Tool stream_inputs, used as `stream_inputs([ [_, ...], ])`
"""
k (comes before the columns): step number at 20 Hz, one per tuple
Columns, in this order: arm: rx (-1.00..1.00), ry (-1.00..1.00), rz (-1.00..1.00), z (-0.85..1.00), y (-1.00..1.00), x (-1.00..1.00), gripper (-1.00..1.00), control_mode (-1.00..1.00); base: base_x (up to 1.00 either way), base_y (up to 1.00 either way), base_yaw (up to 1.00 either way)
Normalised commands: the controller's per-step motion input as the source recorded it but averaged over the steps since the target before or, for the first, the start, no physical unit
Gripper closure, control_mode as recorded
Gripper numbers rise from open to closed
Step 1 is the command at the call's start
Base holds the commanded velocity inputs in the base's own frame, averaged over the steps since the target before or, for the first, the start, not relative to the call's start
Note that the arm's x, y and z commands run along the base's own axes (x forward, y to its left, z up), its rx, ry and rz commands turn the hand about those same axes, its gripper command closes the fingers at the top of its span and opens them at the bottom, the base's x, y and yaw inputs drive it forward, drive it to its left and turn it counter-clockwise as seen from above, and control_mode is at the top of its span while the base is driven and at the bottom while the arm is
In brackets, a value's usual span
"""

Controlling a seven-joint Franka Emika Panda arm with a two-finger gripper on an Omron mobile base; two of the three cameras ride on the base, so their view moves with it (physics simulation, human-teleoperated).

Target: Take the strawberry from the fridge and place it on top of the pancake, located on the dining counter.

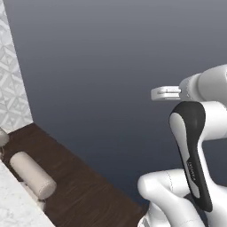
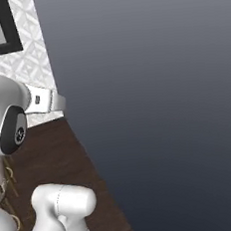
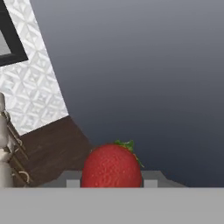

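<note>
A red strawberry (image 3: 112, 168) with a green leafy top sits between my gripper (image 3: 112, 180) fingers in the hand view, and the gripper is shut on it. A white part of my hand (image 1: 165, 93) sticks out to the left of the arm, held up in the air in front of a broad flat dark grey face (image 1: 111, 66). I cannot tell whether that face belongs to the fridge. A corner of the white marble-look dining counter (image 1: 15, 208) shows at the lower left. The pancake is out of view.
A beige padded stool (image 1: 33, 175) stands beside the counter on the dark wood floor (image 1: 84, 186). A white patterned tile wall (image 2: 31, 50) with a black-framed panel (image 2: 1, 28) stands at the left. A brass-coloured metal chair frame (image 3: 6, 153) is at the left edge.
</note>
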Motion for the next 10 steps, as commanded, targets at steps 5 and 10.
stream_inputs([
  [5,0.0,0.0,0.0,0.0,0.0,0.0,1.0,1.0,1.0,-0.08,0.44],
  [10,0.0,0.0,0.0,0.0,0.0,0.0,1.0,1.0,1.0,-0.09,0.44],
])
